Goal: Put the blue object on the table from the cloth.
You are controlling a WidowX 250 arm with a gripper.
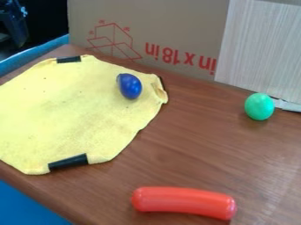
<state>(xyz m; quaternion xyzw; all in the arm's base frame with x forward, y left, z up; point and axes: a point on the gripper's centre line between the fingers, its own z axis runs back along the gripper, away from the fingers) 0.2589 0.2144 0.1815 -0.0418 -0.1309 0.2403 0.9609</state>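
At the upper left, a piece of dark equipment (15, 19) stood beyond the bench (188, 154). Blue material (35, 55) ran behind the bench's back-left edge, and a blue area (26, 202) lay past its lower-left edge. One yellow cloth (64, 110) was spread over the left part of the bench, right up to the lower-left edge, with two black strips plain to see: one at its far side (68, 59), one at its near side (67, 161). The single blue object (130, 86), egg-shaped with a darker end, lay on the cloth towards its far right border. Behind stood one cardboard box (153, 28) with red printing, along the back edge. Brown wood-grain surface stretched between the cloth, one red sausage-shaped piece (183, 202) near the front edge and one green ball (259, 106) near the back right. A pale, finely lined panel (262, 48) rose behind the green ball, with a light scrap (287, 105) just beside it. How far open the gripper was, and whether it had hold of anything, I could not tell.
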